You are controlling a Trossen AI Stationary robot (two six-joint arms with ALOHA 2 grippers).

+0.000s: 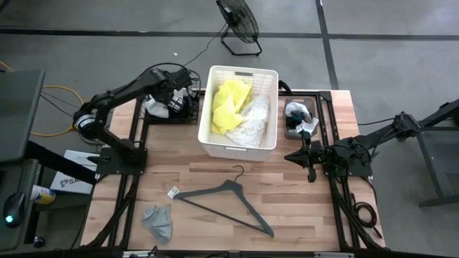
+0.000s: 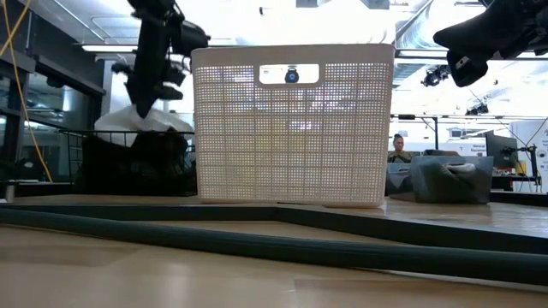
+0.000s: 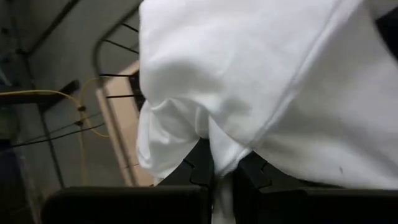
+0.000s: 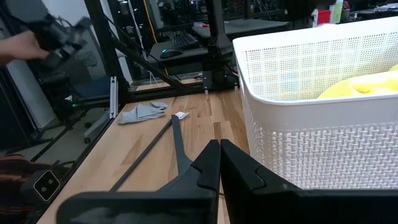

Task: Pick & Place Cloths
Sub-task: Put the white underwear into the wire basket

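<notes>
A white cloth (image 1: 153,107) lies on a pile of black cloths (image 2: 128,158) in a wire tray at the table's far left. My left gripper (image 1: 171,100) is down on it, shut on the white cloth (image 3: 261,81). The white slatted basket (image 1: 240,143) holds a neon yellow cloth (image 1: 228,104) and a white lacy one (image 1: 252,118). A small grey cloth (image 1: 158,221) lies flat near the table's near edge. My right gripper (image 1: 307,162) hovers shut to the right of the basket (image 4: 311,124), touching nothing. My left gripper pinches a fold of the white cloth (image 3: 219,163) between its two fingers (image 3: 198,167). It comes from above, pointing down (image 2: 144,107). The cloth rises to a peak at the fingers, while its lower part (image 2: 128,127) rests on the black pile.
A dark grey hanger (image 1: 228,202) lies on the table between the basket and the near edge. A second tray (image 1: 300,118) right of the basket holds grey and white cloths. A fan (image 1: 239,21) stands on the floor beyond the table. A person (image 2: 398,147) sits far behind.
</notes>
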